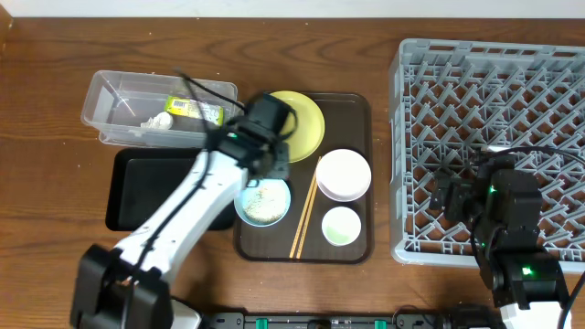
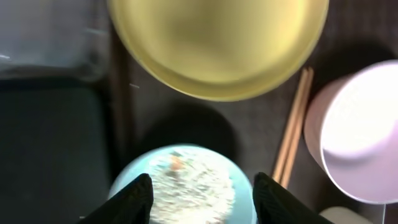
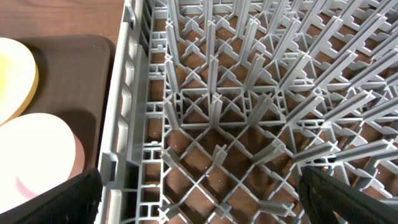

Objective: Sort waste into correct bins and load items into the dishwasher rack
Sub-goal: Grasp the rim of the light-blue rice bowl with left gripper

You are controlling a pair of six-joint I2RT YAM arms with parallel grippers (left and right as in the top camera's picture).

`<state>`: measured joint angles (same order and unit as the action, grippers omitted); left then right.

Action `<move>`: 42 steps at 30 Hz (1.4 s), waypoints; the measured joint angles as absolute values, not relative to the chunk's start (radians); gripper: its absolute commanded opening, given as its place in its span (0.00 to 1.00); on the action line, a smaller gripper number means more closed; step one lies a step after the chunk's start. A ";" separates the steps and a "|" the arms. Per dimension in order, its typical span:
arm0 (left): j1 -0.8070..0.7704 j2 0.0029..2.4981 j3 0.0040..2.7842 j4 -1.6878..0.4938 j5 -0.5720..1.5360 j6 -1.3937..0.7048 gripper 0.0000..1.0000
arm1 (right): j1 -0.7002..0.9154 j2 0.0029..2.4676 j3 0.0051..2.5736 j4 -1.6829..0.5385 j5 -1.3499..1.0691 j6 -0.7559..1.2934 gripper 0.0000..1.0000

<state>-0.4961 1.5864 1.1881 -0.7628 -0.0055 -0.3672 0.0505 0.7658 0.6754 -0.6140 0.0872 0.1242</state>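
Left wrist: left pincer (image 2: 202,190) apart; blue bowl (image 2: 144,165) of rice (image 2: 193,186) between its tips, 6 o'clock; yellow plate (image 2: 217,43), 12 o'clock.

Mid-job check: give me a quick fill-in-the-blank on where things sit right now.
1. The round bowl holding loose white rice scraps is pale ___.
2. The rectangular tub holding the small yellow-green printed wrapper is ___ plastic.
3. The two thin wooden chopsticks lie on a serving tray coloured dark ___.
Missing: blue; clear; brown.
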 measured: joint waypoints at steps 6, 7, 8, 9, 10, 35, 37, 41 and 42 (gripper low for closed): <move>-0.570 1.685 1.188 -0.763 -0.003 -0.425 0.46 | 0.051 0.766 0.675 -0.617 0.087 0.124 0.99; -0.580 1.705 1.188 -0.763 -0.003 -0.439 0.45 | 0.051 0.766 0.675 -0.617 0.087 0.124 0.99; -0.588 1.721 1.188 -0.763 -0.003 -0.446 0.44 | 0.051 0.766 0.675 -0.617 0.087 0.124 0.99; -0.597 1.737 1.188 -0.763 -0.003 -0.453 0.43 | 0.051 0.766 0.675 -0.617 0.087 0.124 0.99; -0.604 1.750 1.188 -0.763 -0.003 -0.461 0.42 | 0.051 0.766 0.675 -0.617 0.087 0.124 0.99; -0.649 1.830 1.151 -0.765 0.004 -0.502 0.08 | 0.051 0.766 0.675 -0.618 0.087 0.124 0.99; -0.651 1.830 1.151 -0.767 0.001 -0.506 0.06 | 0.051 0.766 0.675 -0.618 0.087 0.124 0.99; -0.651 1.828 1.151 -0.770 0.000 -0.505 0.06 | 0.051 0.766 0.675 -0.618 0.087 0.124 0.99; -0.651 1.825 1.151 -0.770 0.000 -0.505 0.06 | 0.051 0.766 0.675 -0.618 0.087 0.124 0.99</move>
<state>-0.6510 1.8252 1.1511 -0.7704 0.0002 -0.5045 0.0505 0.7658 0.6754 -0.6178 0.0872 0.1242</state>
